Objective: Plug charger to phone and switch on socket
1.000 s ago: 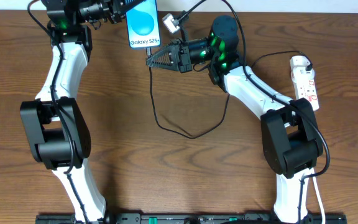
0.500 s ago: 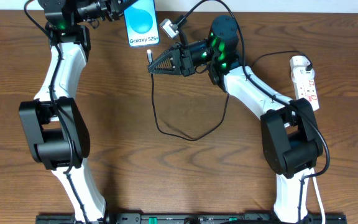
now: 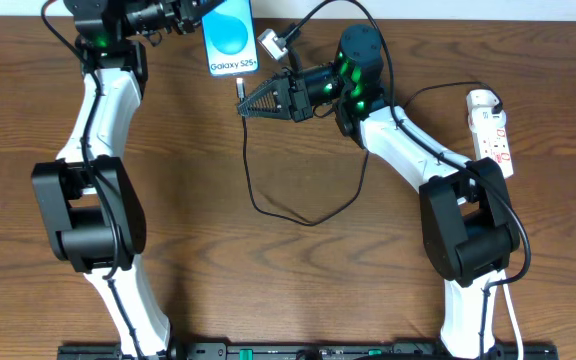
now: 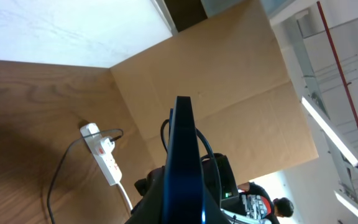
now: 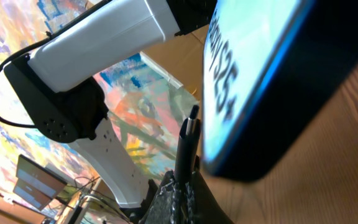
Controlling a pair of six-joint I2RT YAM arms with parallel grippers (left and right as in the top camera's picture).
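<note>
Right pincer [image 3: 241, 101] is pinching the small plug tip of the charger [image 3: 299, 216], its fingers closed on the plug with the metal end pointing up toward the bottom edge of the phone [image 3: 231, 38]. From the right wrist view the plug sits just beside that edge; whether it touches I cannot tell. Behind the pincer, the charger's thin black cable drops in a long loop across the brown wooden worktop [image 3: 188, 200] and runs back up past the right arm to the white socket by the right edge of the worktop.

Left pincer [image 3: 199, 14] is clamped on the phone at the far edge of the worktop, gripping it from the left side. The blue screen faces up, with the lighter circle and the lettering readable from above. In the left wrist view the phone appears edge-on between the fingers.

Well apart from all this, the socket [image 3: 492, 130] lies by the right edge of the worktop, with its white cord [image 3: 516, 320] trailing toward the near edge.
</note>
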